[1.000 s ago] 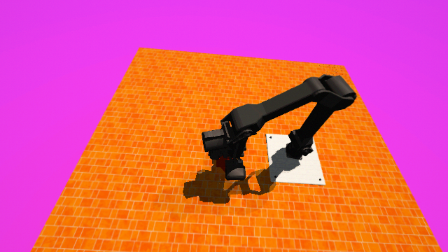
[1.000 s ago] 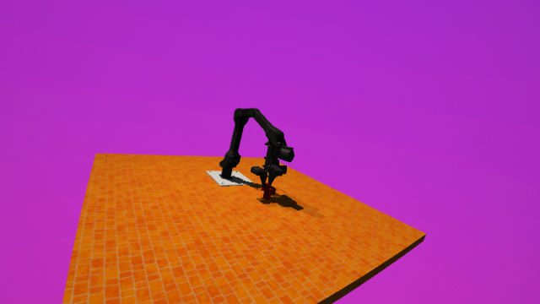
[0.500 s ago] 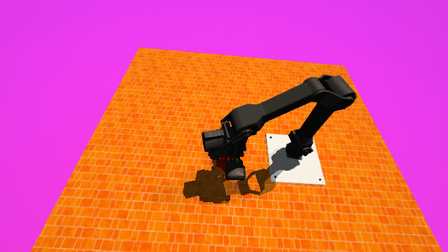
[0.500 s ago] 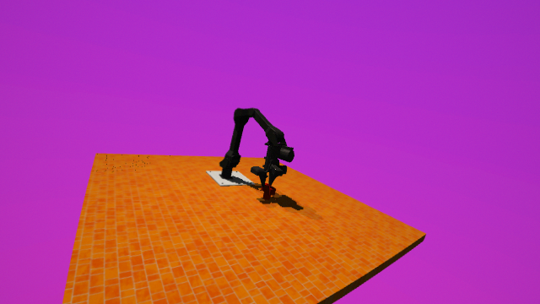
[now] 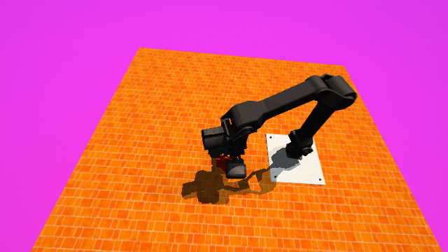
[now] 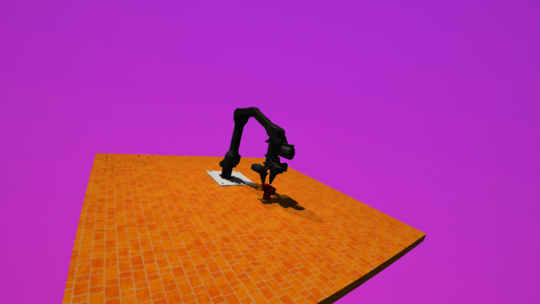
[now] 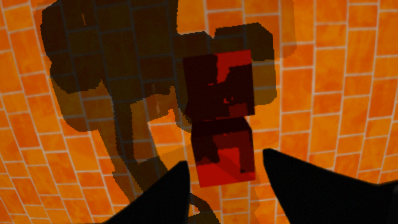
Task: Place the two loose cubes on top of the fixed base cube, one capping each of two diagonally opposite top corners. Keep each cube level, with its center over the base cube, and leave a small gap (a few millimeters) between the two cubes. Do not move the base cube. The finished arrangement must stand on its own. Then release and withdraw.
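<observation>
Worktop (image 5: 105, 175) (image 6: 169, 232) (image 7: 340, 100) of orange tiles with pale joints lies under a plain backdrop, pink-magenta in the top view and deeper purple in the exterior one. Dark specks mark one corner. A white plate (image 5: 311, 171) (image 6: 216, 177) carries the black arm (image 5: 287, 99) (image 6: 237, 137), whose shadow falls across the tiles. The top view leaves only a scrap of the red cubes (image 5: 221, 164) (image 6: 267, 192) (image 7: 219, 85) beside the hand (image 5: 231, 152) (image 6: 267, 182) (image 7: 226, 156). From outside they make a small stepped pile below the fingertips. The wrist view alone separates two red shapes, end to end, partly shaded; which is the base I cannot tell. There the hand stands moderately wide, gripping nothing, its fingers either side of the nearer shape with a gap at each
</observation>
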Action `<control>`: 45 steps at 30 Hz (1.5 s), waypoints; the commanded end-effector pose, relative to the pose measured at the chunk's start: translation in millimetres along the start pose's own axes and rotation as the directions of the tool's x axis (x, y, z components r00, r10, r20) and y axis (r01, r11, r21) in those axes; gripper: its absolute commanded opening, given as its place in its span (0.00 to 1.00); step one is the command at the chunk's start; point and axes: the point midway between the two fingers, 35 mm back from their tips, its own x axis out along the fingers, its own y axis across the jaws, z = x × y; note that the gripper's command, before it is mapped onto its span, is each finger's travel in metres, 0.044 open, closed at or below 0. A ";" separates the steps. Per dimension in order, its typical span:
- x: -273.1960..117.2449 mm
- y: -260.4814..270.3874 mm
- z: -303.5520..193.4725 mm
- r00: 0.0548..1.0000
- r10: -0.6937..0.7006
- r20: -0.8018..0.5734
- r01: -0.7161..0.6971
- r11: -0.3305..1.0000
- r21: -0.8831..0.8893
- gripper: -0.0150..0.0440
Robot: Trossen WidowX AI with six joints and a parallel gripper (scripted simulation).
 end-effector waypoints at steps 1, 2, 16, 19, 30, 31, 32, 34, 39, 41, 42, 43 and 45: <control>-8.0 0.2 0.6 1.000 0.003 0.011 -0.003 1.000 -0.001 0.60; -9.0 0.2 0.6 1.000 0.003 0.011 -0.003 1.000 -0.001 0.60; -23.2 0.2 0.5 1.000 0.003 0.011 -0.003 1.000 -0.001 0.60; -26.3 0.2 0.4 1.000 0.003 0.011 -0.003 1.000 -0.001 0.60; -38.1 0.2 0.3 1.000 0.003 0.011 -0.003 1.000 -0.001 0.60; -39.2 0.2 0.3 1.000 0.003 0.011 -0.003 1.000 -0.001 0.60; -40.3 0.2 0.3 1.000 0.003 0.011 -0.003 1.000 -0.001 0.60; -42.5 0.2 0.2 1.000 0.003 0.011 -0.003 1.000 -0.001 0.60; -48.1 0.2 0.2 1.000 0.003 0.011 -0.003 1.000 -0.001 0.60; -50.2 0.2 0.1 1.000 0.003 0.011 -0.003 1.000 -0.001 0.60; -50.2 0.2 0.1 1.000 0.003 0.011 -0.003 1.000 -0.001 0.60; -50.2 0.2 0.1 1.000 0.003 0.011 -0.003 1.000 -0.001 0.60; -50.2 0.2 0.1 1.000 0.003 0.011 -0.003 1.000 -0.001 0.60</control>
